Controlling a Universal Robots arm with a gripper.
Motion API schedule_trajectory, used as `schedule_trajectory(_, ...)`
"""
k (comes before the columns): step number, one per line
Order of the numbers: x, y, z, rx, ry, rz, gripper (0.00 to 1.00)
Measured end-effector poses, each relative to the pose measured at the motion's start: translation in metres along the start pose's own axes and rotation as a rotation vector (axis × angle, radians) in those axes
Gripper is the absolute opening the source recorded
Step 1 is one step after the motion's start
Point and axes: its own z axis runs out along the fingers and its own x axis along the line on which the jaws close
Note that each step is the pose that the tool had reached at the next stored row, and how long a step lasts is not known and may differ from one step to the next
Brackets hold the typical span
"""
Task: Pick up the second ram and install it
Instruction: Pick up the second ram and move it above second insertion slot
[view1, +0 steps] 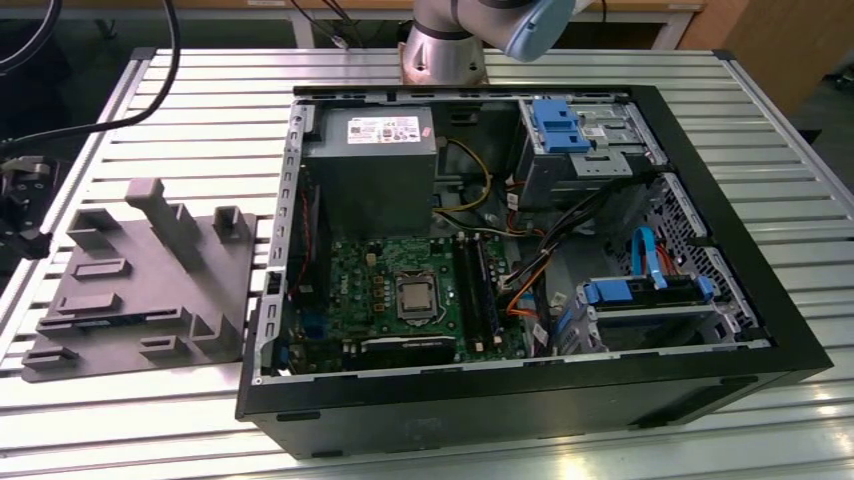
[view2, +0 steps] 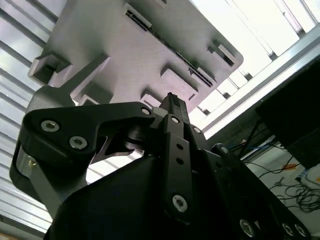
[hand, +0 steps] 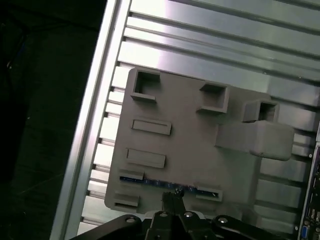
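**Ana:** Grey, that is the tray (hand: 190, 145), right? Where is the ram?

**Ben:** Yes. The ram (hand: 155, 182) lies in the tray, in a long slot near one edge. It is thin and dark with a bit of blue. You can see it in the first wrist view.

**Ana:** Does the gripper hold it?

**Ben:** No. The gripper (hand: 173, 196) hangs above the tray. Its tip lines up with the middle of the ram. Its two fingers are pressed together, and nothing is between them.

**Ana:** What about the second wrist view?

**Ben:** It shows the black gripper (view2: 171, 100) from close by, with the tray and its blocks behind it.

**Ana:** Where does the tray sit?

**Ben:** In the exterior view the tray (view1: 127, 300) lies flat on the silver desk (view1: 200, 90), at the exterior view's left. A big black case (view1: 534, 410) lies open just beside it, at the exterior view's right.

**Ana:** What is inside the case?

**Ben:** A green board (view1: 367, 280) with a square silver chip (view1: 416, 295). Next to the board there is a grey box (view1: 367, 165). There are orange wires (view1: 523, 285) and blue parts (view1: 558, 125) too.
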Motion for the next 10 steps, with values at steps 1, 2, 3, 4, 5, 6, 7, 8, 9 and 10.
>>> schedule_trajectory(1, 0.0, 0.0, 0.0, -0.0005, 0.0007, -0.018, 0.11)
schedule_trajectory(2, 0.0, 0.0, 0.0001, -0.0009, 0.0015, -0.036, 0.11)
schedule_trajectory(3, 0.0, 0.0, 0.0001, -0.0013, 0.0023, -0.053, 0.11)
schedule_trajectory(4, 0.0, 0.0, 0.0001, -0.0019, 0.0033, -0.076, 0.11)
schedule_trajectory(5, 0.0, 0.0, 0.0001, -0.0023, 0.0041, -0.094, 0.11)
schedule_trajectory(6, 0.0, 0.0, 0.0001, -0.0027, 0.0049, -0.112, 0.11)
schedule_trajectory(7, 0.0, 0.0, 0.0002, -0.0032, 0.0057, -0.13, 0.11)
schedule_trajectory(8, 0.0, 0.0, 0.0002, -0.0036, 0.0064, -0.148, 0.11)
schedule_trajectory(9, 0.0, 0.0, 0.0002, -0.0041, 0.0073, -0.166, 0.11)
schedule_trajectory(10, 0.0, 0.0, 0.0002, -0.0045, 0.0082, -0.184, 0.11)
